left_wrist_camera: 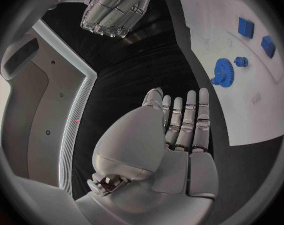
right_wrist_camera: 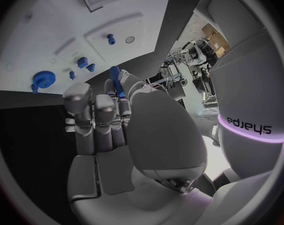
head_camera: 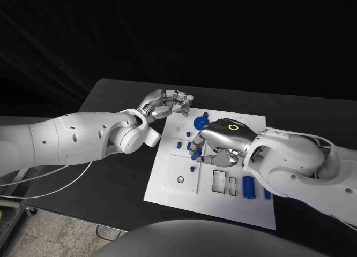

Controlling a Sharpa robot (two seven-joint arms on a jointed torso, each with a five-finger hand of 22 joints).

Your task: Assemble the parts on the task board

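Black surface [head_camera: 109,176] carries the white task board [head_camera: 186,201] at its middle, with a blue gear [head_camera: 200,122] near the board's far edge. Just beyond that edge the left robot hand [head_camera: 164,101] is held empty with fingers apart. Over the board's middle, the right robot hand [head_camera: 217,143] pinches a small blue part [right_wrist_camera: 117,81] in its fingertips, near the gear.

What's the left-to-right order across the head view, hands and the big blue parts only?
Left hand → blue gear → right hand → blue block by the task board's right side.
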